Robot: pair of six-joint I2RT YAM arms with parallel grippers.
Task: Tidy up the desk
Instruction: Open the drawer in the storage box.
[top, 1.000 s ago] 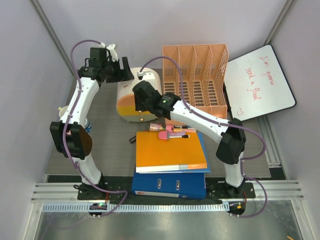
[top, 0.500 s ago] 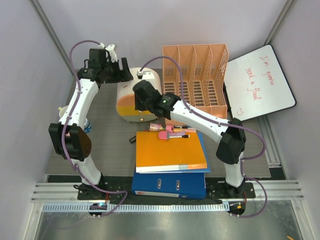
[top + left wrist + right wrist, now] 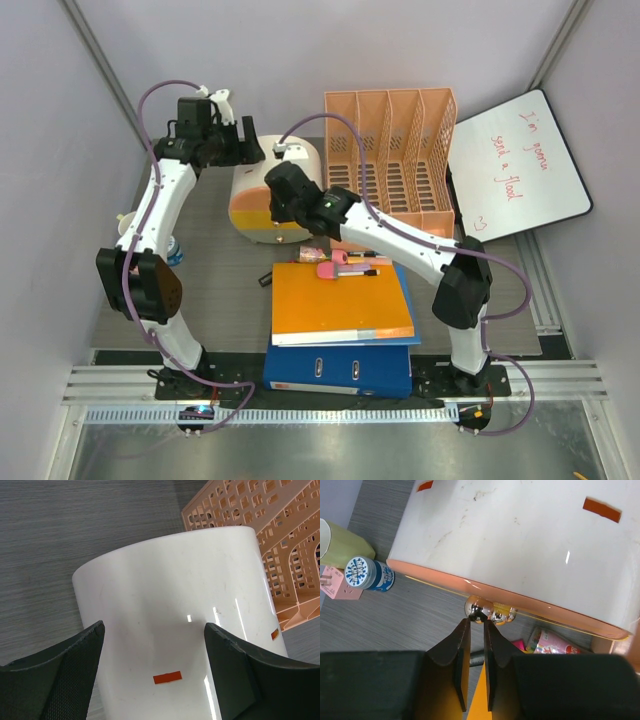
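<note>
Right gripper point(image 3: 476, 622), jaws drawn to a narrow slit, noses a metal clasp point(image 3: 490, 613) on the orange rim of an upright white bin point(image 3: 520, 540); whether it has a pinch cannot be told. Left gripper point(image 3: 154, 627) stands wide open and empty, over the bin's white top. Pulling the clasp likely needs a firm hold first. The desk point(image 3: 410, 605) lies well beneath both, bare to the left.

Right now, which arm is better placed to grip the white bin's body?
Left, probably. The left gripper has its jaws wide over the bin's white top. The right gripper has its jaws narrow, at the small metal knob under the bin's orange rim.
</note>
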